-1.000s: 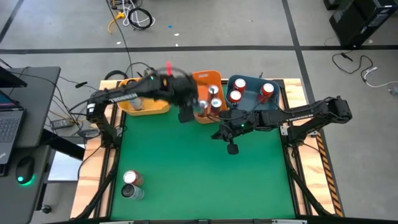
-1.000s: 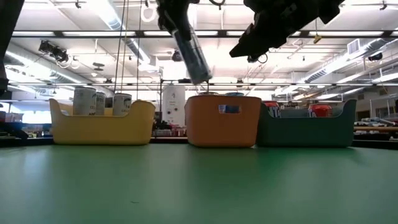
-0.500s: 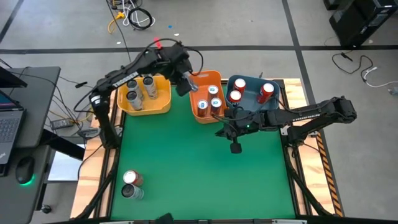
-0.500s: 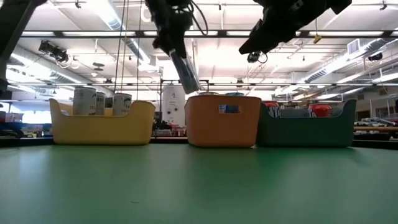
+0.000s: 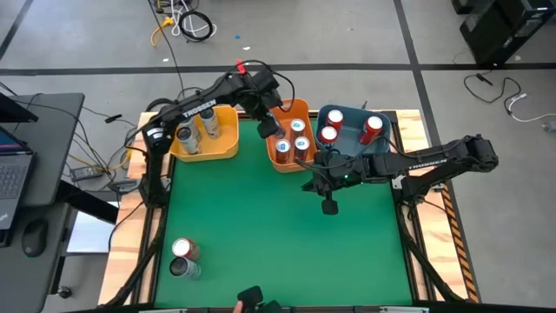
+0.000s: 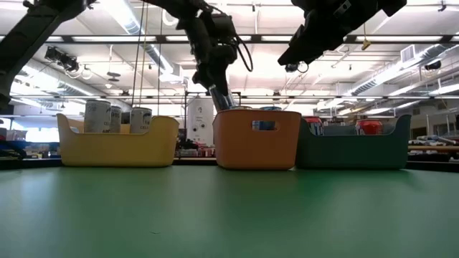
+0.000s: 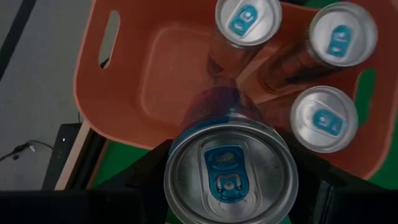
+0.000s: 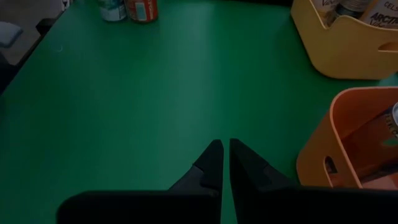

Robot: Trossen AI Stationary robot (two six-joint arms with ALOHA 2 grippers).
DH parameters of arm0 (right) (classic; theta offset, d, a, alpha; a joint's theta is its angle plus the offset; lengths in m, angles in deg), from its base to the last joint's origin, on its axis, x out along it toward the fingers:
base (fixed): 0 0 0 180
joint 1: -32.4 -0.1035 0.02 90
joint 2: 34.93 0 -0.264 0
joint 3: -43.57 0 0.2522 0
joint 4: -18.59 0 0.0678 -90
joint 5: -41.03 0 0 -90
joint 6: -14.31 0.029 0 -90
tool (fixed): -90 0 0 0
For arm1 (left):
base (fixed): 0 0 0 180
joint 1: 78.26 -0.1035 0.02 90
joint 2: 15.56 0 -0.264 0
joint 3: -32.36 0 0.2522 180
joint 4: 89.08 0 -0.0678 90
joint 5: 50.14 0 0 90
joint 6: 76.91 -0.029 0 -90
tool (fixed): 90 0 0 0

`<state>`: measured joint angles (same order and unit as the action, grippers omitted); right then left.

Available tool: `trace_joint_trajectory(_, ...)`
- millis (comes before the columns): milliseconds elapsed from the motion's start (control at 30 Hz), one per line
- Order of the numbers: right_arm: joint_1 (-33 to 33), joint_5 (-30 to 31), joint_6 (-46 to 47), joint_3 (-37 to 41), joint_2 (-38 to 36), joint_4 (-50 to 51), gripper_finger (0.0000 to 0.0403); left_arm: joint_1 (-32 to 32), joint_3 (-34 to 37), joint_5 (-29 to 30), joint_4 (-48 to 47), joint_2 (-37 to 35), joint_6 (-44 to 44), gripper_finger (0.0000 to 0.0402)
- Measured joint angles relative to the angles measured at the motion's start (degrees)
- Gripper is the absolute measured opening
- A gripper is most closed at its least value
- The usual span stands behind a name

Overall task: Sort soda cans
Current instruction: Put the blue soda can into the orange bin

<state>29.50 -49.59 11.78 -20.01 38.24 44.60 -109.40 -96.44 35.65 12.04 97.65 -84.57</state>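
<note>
**Can swung over the orange bin**

Your left gripper (image 5: 269, 127) has lowered its can (image 7: 231, 167) toward the orange bin (image 5: 280, 111), fingers clamped around the can, blue tab up. It hangs over the bin's empty corner; three blue-tabbed cans (image 5: 293, 139) already stand inside. Your right gripper (image 5: 327, 207) waits over the green table (image 5: 261, 235), fingers pinched together. Two cans (image 5: 184, 258) remain at the table's near-left corner.

place: industrial lab hall | evidence: long ceiling strip lights (image 6: 401, 68), grey concrete floor (image 5: 87, 35), loose floor cables (image 5: 187, 22)
</note>
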Motion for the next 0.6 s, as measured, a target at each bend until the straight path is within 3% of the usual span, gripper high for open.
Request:
trace_joint_trajectory(300,0.0,1.69,1.14,0.26,0.0,-0.23,0.0017,0.07,0.04,-0.44,1.89,1.69,-1.12,0.0234)
trace_joint_trajectory(500,2.01,18.14,2.66,1.9,0.0,3.4,0.0034,0.07,0.03,-0.54,2.12,1.65,-1.22,0.0234)
trace_joint_trajectory(600,5.6,21.24,3.43,3.25,0.02,5.11,0.0033,0.17,0.02,-0.53,2.92,2.14,-1.2,0.0234)
